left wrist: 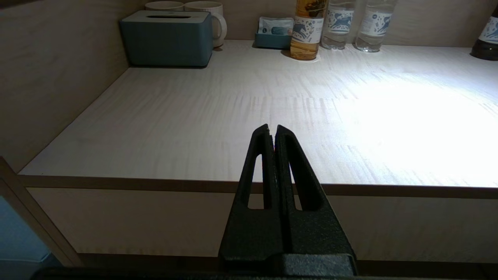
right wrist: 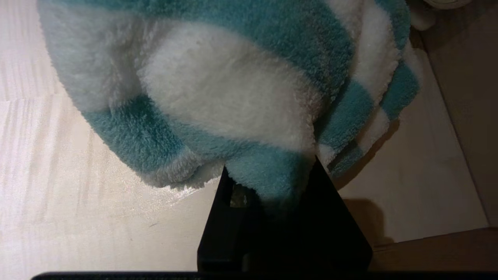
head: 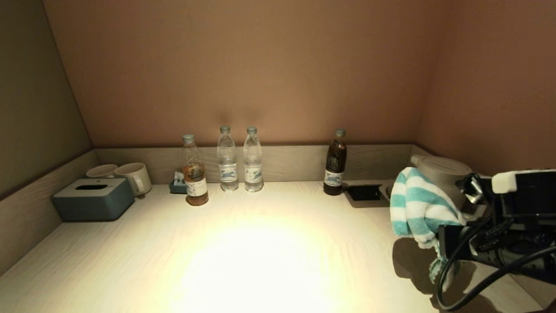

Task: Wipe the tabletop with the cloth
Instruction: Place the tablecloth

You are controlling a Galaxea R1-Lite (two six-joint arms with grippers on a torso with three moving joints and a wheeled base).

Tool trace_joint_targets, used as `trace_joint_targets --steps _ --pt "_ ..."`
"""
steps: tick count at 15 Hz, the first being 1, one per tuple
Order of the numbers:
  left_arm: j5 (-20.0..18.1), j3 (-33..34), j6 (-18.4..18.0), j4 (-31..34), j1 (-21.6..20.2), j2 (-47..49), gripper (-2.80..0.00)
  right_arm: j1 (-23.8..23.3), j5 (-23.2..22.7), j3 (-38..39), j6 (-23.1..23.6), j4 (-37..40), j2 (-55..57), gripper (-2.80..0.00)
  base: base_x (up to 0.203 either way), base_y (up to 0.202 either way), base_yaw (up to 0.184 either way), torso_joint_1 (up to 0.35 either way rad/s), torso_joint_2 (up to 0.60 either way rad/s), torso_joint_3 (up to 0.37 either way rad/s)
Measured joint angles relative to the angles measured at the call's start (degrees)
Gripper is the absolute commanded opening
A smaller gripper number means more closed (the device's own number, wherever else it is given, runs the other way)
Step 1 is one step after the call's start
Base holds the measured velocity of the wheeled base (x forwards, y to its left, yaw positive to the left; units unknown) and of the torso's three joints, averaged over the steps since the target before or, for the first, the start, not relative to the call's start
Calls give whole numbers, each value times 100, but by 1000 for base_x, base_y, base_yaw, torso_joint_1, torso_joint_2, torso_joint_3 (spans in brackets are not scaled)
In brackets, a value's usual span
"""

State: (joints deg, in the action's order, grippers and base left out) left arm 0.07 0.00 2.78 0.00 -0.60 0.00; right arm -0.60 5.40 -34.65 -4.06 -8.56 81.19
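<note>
Holding striped cloth (head: 418, 204) clenched in right claw (right wrist: 272, 182) above bench (head: 260, 243) | left claw (left wrist: 272, 130) closed, empty, parked | risk: cloth snags kettle (head: 438, 171), slips

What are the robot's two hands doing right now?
Left gripper: shut, holding nothing, parked off the front edge of the tabletop.
Right gripper: shut on the striped cloth, held above the tabletop's right side.

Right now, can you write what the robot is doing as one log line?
step: cloth lifted, wiping over | right gripper: shut on cloth above tabletop | left gripper: shut, idle at front edge
</note>
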Motion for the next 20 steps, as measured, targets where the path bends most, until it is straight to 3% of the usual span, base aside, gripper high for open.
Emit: trace_joint_targets --steps 5,9,20 --pt "2 0 0 2 0 0 -280 -34 559 436 -74 44 -601 -280 0 0 0 0 0 0" --pt "-2 0 0 0 0 0 -280 -267 997 478 -472 326 -678 -280 0 0 0 0 0 0" --pt "0 0 2 0 0 0 -280 -657 1009 -60 -1781 708 306 -280 0 0 0 0 0 0"
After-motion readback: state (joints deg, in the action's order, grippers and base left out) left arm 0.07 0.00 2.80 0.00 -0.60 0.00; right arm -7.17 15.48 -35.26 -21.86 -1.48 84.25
